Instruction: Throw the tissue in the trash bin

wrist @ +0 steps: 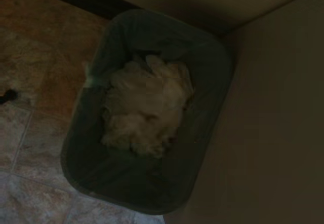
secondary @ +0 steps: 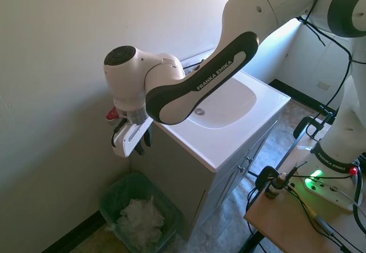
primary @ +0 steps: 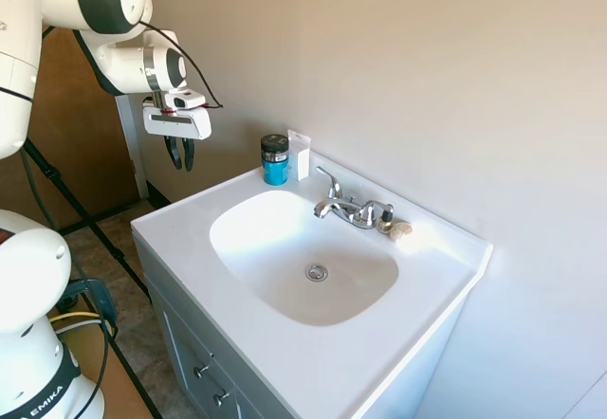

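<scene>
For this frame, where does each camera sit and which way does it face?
First exterior: high beside the vanity, facing the sink and corner wall; arm and hand at upper left.
Second exterior: high on the opposite side, looking down past the arm at the trash bin.
Wrist: straight down into the bin; no robot parts show.
Shared: second and wrist both show the bin holding tissue.

Bathroom: white vanity sink (primary: 285, 362), faucet (primary: 346, 209)
</scene>
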